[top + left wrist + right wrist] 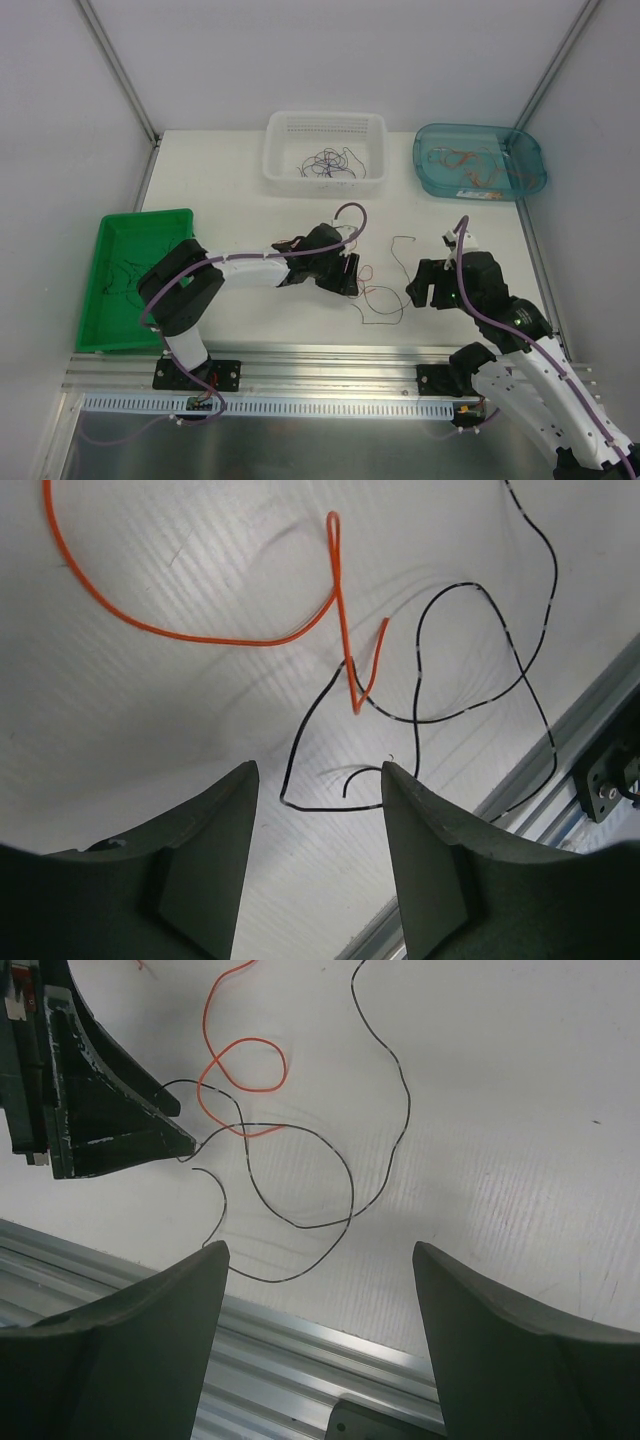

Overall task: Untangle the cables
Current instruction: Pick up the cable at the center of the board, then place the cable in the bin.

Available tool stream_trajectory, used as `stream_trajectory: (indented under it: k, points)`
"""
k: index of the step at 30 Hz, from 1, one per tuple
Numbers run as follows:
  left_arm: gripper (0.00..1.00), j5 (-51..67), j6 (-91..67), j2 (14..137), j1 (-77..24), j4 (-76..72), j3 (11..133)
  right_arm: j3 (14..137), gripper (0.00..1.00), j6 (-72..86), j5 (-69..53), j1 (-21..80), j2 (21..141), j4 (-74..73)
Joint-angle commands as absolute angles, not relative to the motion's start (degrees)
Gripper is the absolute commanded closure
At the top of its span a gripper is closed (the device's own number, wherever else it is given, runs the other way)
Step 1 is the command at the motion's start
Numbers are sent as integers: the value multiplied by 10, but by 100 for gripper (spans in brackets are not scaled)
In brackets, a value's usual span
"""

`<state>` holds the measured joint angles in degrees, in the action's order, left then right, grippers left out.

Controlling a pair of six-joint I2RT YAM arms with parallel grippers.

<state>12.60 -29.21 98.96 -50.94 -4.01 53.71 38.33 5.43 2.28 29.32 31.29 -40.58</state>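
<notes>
The loose cables (378,296) lie on the white desk (240,215) just past its near rail (330,352), at about 6 o'clock in the top view, between the two arms. An orange strand (200,638) loops across a black strand (420,680); they cross where the orange one folds into a sharp V. The left fingers (215,860) stand spread over the black strand's curled end, which lies in the gap between them with no grip on it showing. The right fingers (150,1340), at 3 o'clock from the heap, are spread wide with nothing between them, above bare desk and the rail. Further out, a white basket (320,185) at 12 o'clock holds dark cables. A blue tub (530,165) at 1 o'clock holds orange ones. A green tray (145,215) at 9 o'clock holds a few dark strands.
</notes>
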Motion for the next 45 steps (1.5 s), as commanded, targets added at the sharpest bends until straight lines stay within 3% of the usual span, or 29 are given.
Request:
stream_trajectory:
  k: [1,2,5,6,7,9,13,20,25,30,39,45]
  points:
    - [48,166,-265,979,-509,-101,534,381,22,66,12,292,313,-401]
    - [48,170,-265,981,-507,-105,534,382,22,66,14,291,312,-402]
    - [66,176,-261,983,-505,-110,536,381,21,64,18,291,311,-406]
    - [74,178,-260,980,-505,-111,534,382,22,64,17,292,310,-406]
    - [88,179,-258,971,-505,-111,533,381,22,65,18,292,310,-406]
    - [100,173,-257,936,-505,-106,517,381,22,66,18,290,311,-406]
    - [100,156,-244,838,-505,-6,516,384,22,64,19,292,311,-403]
    - [100,72,-205,677,-482,290,666,383,22,65,14,291,322,-389]
    - [100,133,-214,589,-390,366,756,387,22,71,8,291,326,-378]
    - [100,107,-206,563,-321,409,862,393,22,71,7,292,328,-380]
    - [100,-296,-174,547,-226,483,916,395,22,67,5,292,330,-380]
    - [100,-387,-114,542,-145,484,956,399,22,59,-13,292,343,-379]
